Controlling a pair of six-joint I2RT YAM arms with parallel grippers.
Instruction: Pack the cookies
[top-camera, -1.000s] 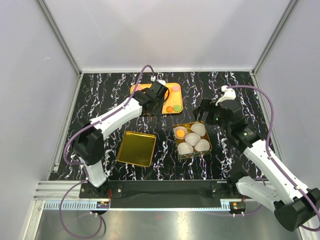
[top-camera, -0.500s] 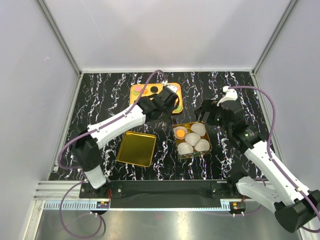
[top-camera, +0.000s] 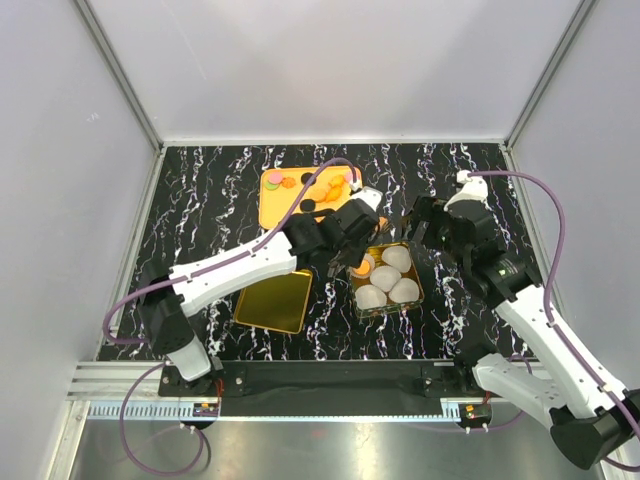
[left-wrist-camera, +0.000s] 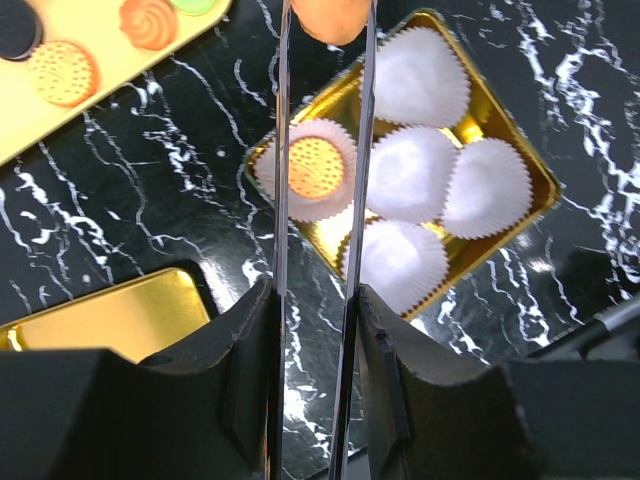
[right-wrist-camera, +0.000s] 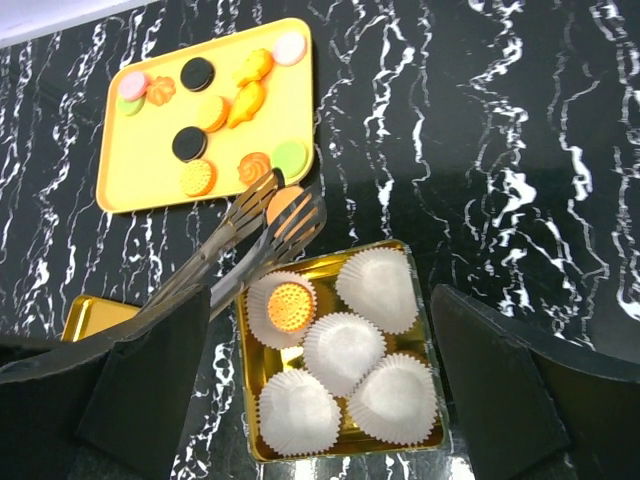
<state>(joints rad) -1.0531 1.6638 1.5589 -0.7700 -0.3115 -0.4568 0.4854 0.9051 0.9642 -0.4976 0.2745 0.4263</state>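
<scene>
My left gripper (left-wrist-camera: 315, 385) is shut on a pair of metal tongs (left-wrist-camera: 281, 200). The tong tips pinch an orange cookie (right-wrist-camera: 284, 203), seen at the top edge of the left wrist view as the cookie (left-wrist-camera: 335, 15), just beyond the gold box's (right-wrist-camera: 424, 300) far left corner. The box holds several white paper cups. Its far left cup contains one orange cookie (right-wrist-camera: 291, 305). More cookies, orange, black, pink and green, lie on the yellow tray (right-wrist-camera: 130, 165). My right gripper (right-wrist-camera: 322, 335) hovers open above the box, holding nothing.
The gold lid (top-camera: 272, 298) lies flat on the black marbled table, left of the box (top-camera: 418, 288). The yellow tray (top-camera: 272, 208) sits at the back, left of centre. Grey walls enclose the table on three sides.
My left arm has swung from over the yellow tray to the right and nearer, bringing the tongs with the orange cookie to the box's far left corner. The right arm has barely shifted.
</scene>
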